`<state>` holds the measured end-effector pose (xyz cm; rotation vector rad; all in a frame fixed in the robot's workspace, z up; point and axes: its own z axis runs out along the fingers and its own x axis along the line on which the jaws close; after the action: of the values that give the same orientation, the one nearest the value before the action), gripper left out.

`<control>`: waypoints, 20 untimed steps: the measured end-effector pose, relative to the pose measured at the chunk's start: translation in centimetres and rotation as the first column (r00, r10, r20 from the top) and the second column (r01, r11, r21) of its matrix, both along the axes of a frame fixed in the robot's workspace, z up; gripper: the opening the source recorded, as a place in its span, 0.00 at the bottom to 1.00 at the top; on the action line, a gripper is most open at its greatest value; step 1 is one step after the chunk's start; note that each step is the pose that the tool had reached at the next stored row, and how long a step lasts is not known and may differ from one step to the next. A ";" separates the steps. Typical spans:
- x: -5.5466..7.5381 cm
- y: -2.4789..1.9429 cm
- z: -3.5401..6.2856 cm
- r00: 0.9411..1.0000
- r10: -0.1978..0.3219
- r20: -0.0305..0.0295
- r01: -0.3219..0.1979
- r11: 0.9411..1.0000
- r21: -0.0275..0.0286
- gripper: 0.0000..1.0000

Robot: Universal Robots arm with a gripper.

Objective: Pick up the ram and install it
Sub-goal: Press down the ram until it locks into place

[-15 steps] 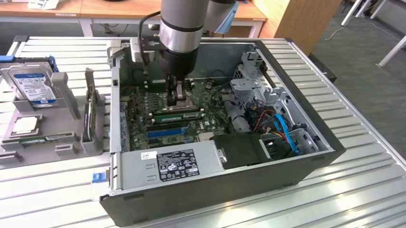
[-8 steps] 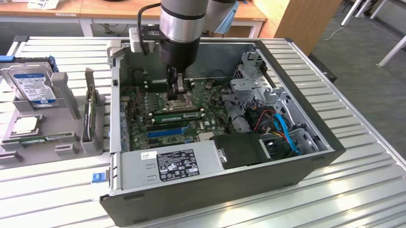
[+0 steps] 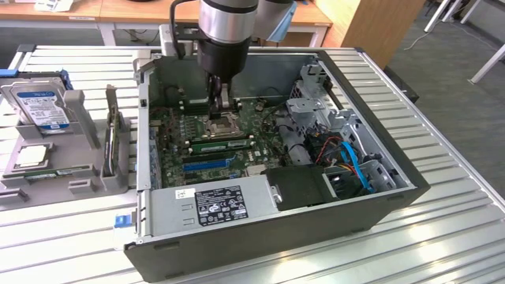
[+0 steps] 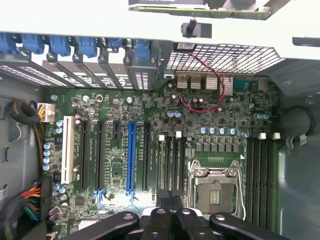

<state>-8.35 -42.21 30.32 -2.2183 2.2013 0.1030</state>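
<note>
My gripper (image 3: 224,107) hangs inside the open computer case (image 3: 371,127), just above the motherboard (image 4: 120,120). Its black fingers (image 4: 165,200) are pressed together, and I see nothing between them. In the wrist view the fingertips are over the dark memory slots (image 4: 170,160) between the CPU socket (image 4: 215,182) and the long blue slot (image 4: 131,155). In the exterior view a narrow green ram (image 3: 221,144) stands on edge in a slot beside the CPU socket (image 3: 223,121). A second thin green stick (image 3: 57,173) lies on the grey holder outside the case.
The grey holder (image 3: 79,177) at the exterior view's left carries a hard drive (image 3: 39,106), a CPU chip (image 3: 30,155) and upright expansion cards (image 3: 115,139). Inside the case are a power supply (image 3: 213,204), a drive cage (image 3: 316,106) and blue cables (image 3: 355,165).
</note>
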 end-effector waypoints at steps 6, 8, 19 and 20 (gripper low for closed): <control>0.0 0.00 0.96 1.000 0.000 0.000 0.000 1.000 0.000 0.10; 0.0 0.00 1.25 1.000 0.000 0.000 0.000 1.000 0.000 0.10; 0.0 0.00 2.17 1.000 0.000 0.000 0.000 1.000 0.000 0.10; 0.0 0.00 2.17 1.000 0.000 0.000 0.000 1.000 0.000 0.10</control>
<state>-8.35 -42.21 32.50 -2.2183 2.2013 0.1030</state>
